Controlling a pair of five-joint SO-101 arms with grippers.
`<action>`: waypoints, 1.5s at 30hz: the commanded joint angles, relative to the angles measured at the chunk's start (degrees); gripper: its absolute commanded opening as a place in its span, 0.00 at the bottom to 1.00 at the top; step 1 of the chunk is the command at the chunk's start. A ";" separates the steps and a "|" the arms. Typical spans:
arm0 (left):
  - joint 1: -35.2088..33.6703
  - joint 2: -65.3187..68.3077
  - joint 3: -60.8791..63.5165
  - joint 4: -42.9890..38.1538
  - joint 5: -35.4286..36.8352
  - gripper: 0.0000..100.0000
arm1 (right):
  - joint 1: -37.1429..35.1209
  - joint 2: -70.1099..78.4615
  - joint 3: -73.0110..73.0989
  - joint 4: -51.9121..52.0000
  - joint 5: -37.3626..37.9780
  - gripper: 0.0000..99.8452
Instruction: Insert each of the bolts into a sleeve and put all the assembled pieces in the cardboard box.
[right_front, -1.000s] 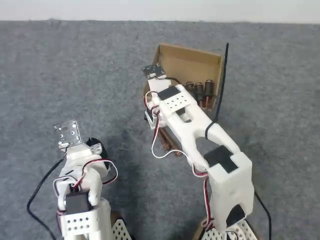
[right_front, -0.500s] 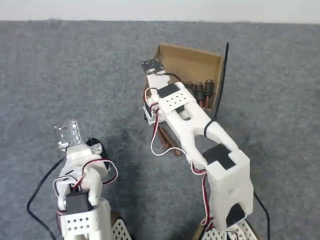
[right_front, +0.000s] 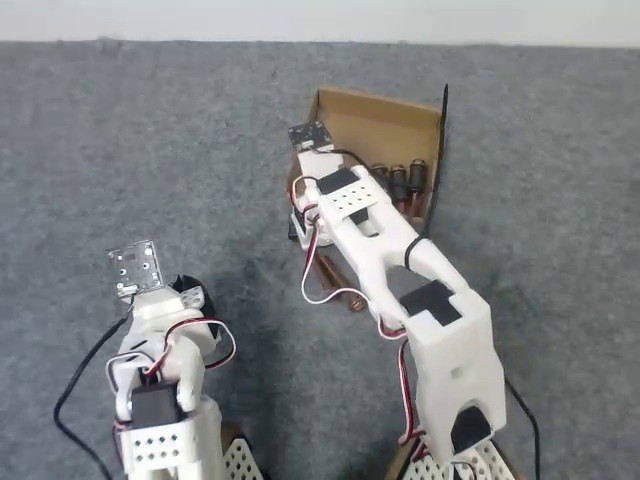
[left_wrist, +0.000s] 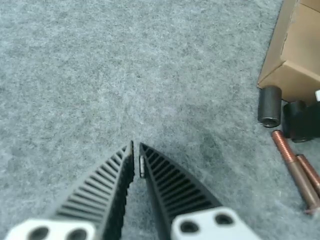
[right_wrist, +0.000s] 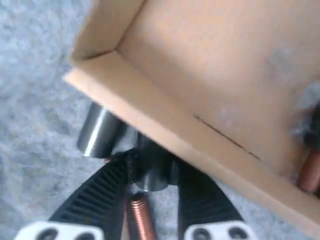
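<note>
The high view looks steeply down from behind both arm bases over the grey worktop (right_front: 150, 120), with the cardboard box (right_front: 380, 125) beyond them. The left wrist view faces down along the left gripper (left_wrist: 136, 146), near the worktop, and takes in one box corner. The right wrist view sits very close above the box's near wall. All three views share that box.

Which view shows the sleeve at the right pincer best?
Right wrist view: the sleeve sits close up, at the tips of the right pincer, beside the cardboard box wall. The left wrist view gives a dark shape far off; in the high view the right arm covers it.
</note>
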 joint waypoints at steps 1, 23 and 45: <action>0.26 -0.44 -0.66 0.00 -0.53 0.01 | 0.84 -1.36 -2.73 2.51 -0.35 0.01; 0.26 -0.44 -0.66 0.00 -0.53 0.01 | 8.66 -30.81 13.80 26.42 -0.53 0.01; 5.80 -0.44 -0.66 -1.93 0.00 0.01 | 26.42 -61.67 62.95 -3.91 0.00 0.01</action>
